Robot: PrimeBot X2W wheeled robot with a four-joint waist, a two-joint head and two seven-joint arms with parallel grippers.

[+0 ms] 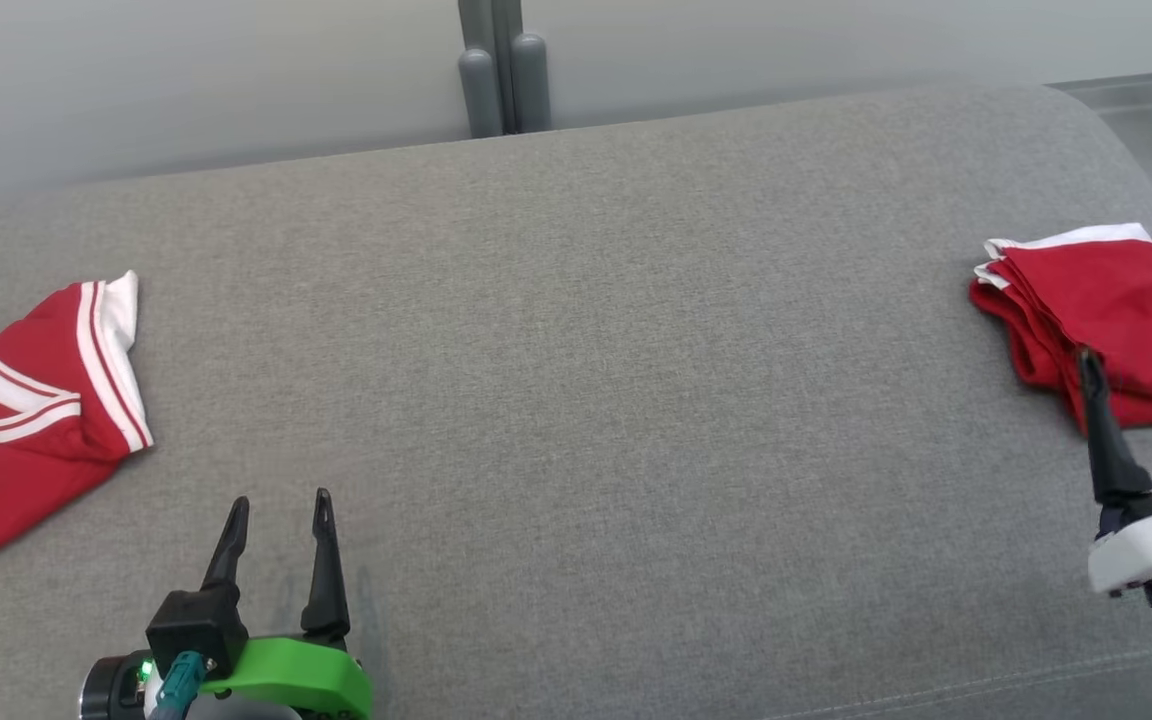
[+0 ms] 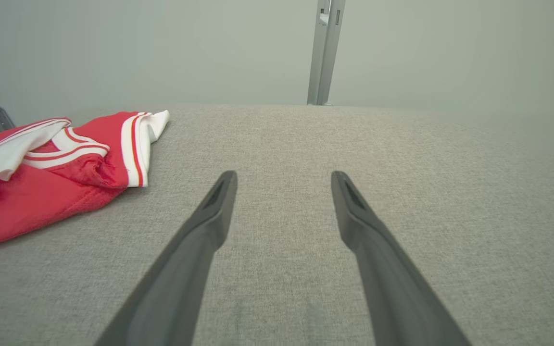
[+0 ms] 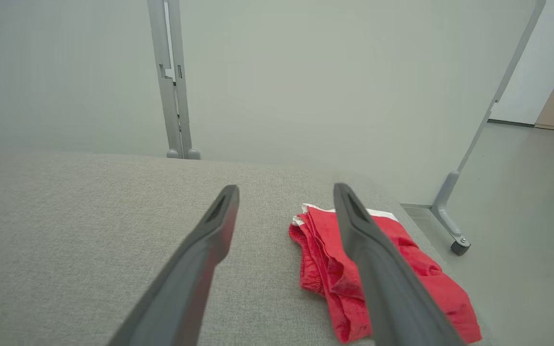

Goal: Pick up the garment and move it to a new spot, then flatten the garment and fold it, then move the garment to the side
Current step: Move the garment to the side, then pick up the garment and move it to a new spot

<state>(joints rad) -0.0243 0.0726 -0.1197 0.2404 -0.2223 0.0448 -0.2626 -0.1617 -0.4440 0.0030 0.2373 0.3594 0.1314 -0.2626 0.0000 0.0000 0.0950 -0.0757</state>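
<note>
The left gripper (image 1: 281,500) and right gripper (image 1: 1133,350) both have their fingers spread wide and hold nothing. A crumpled red-and-white jersey (image 1: 36,420) lies ahead and left of the left gripper, apart from it. A folded red garment (image 1: 1076,290) lies just ahead of the right one's tips, by the right edge of the grey cushion (image 1: 576,350) — touching or not, I cannot tell. Between the grippers is open fabric — a grey post (image 1: 503,70) stands far ahead.

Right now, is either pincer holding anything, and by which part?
Nothing is held: the left pincer and right pincer both stand open and empty.
</note>
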